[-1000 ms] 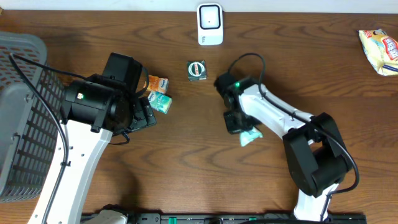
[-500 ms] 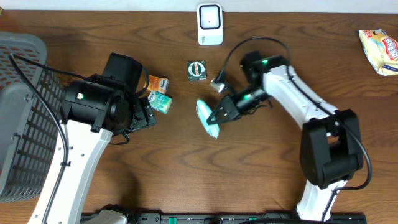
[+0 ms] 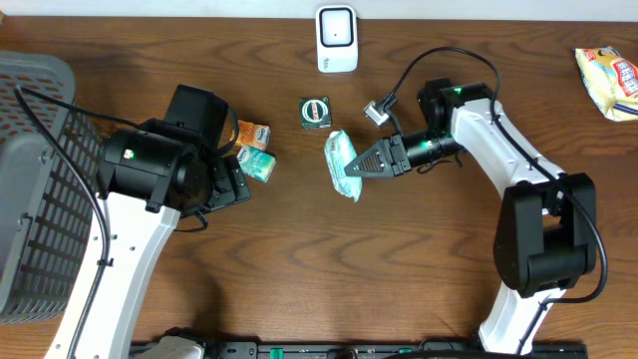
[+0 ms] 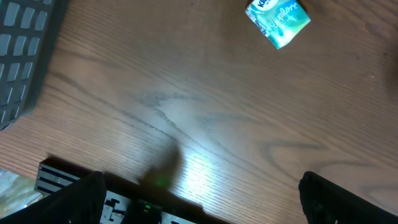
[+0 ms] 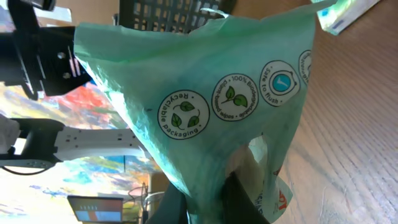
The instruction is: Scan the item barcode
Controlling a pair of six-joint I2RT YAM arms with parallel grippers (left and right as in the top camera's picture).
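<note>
1. The left claw (image 3: pixel 227 181) is held fully open above the surface (image 3: pixel 299 269), with nothing between its jaws. A teal pack (image 3: pixel 258 166) lies just beside it.
2. The right claw (image 3: pixel 371 162) is closed on the green packet (image 3: pixel 342 166), which is held above the surface near its middle. Round recycling symbols are seen on it in the right wrist view.
3. A small green box (image 3: pixel 316 111) lies just beyond the packet.
4. The scanner (image 3: pixel 337 38) stands at the far edge, apart from the packet.
</note>
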